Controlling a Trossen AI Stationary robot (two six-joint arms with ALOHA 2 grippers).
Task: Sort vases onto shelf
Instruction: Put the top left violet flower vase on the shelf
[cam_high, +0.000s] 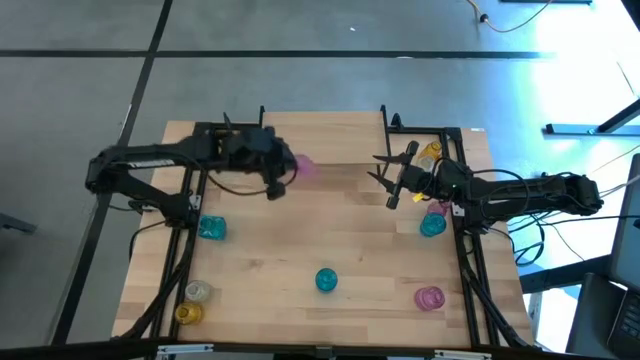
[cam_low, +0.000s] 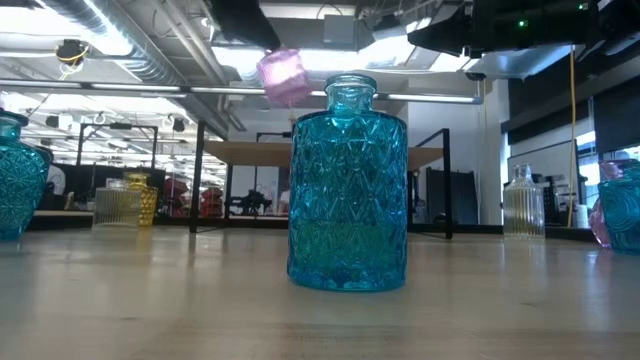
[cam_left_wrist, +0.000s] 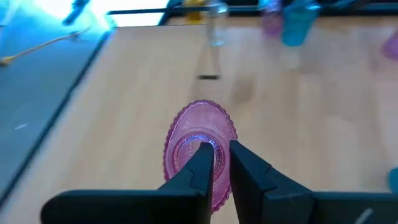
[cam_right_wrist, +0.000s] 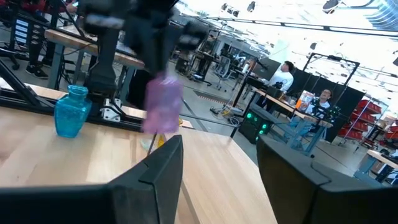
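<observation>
Closest to you in the low view stands a teal-blue glass jar with a bumpy diamond pattern (cam_low: 347, 185), upright on the smooth light-wood table (cam_high: 330, 240). From above you see it near the table's front edge, in the middle.

To its left at the front corner sit a ribbed clear glass jar (cam_high: 198, 291) and a small amber-yellow glass jar (cam_high: 187, 313), close together. To its right lies a pink glass jar (cam_high: 429, 297).

Farther back on the left is another teal-blue glass bottle (cam_high: 212, 228).

Now look at your left gripper (cam_left_wrist: 216, 163). Its two dark fingers are pinched on the rim of a pink ribbed glass vase with a round scalloped edge (cam_left_wrist: 199, 149), and the vase hangs in the air above the table (you can see it floating high in the low view).

Your right gripper (cam_high: 397, 178) hovers over the back right part of the table with its fingers spread apart and nothing between them.

Just beside the right arm stand a round teal glass vase (cam_high: 432, 225), a pink one (cam_high: 437, 208) and a yellow one (cam_high: 430, 153).
</observation>
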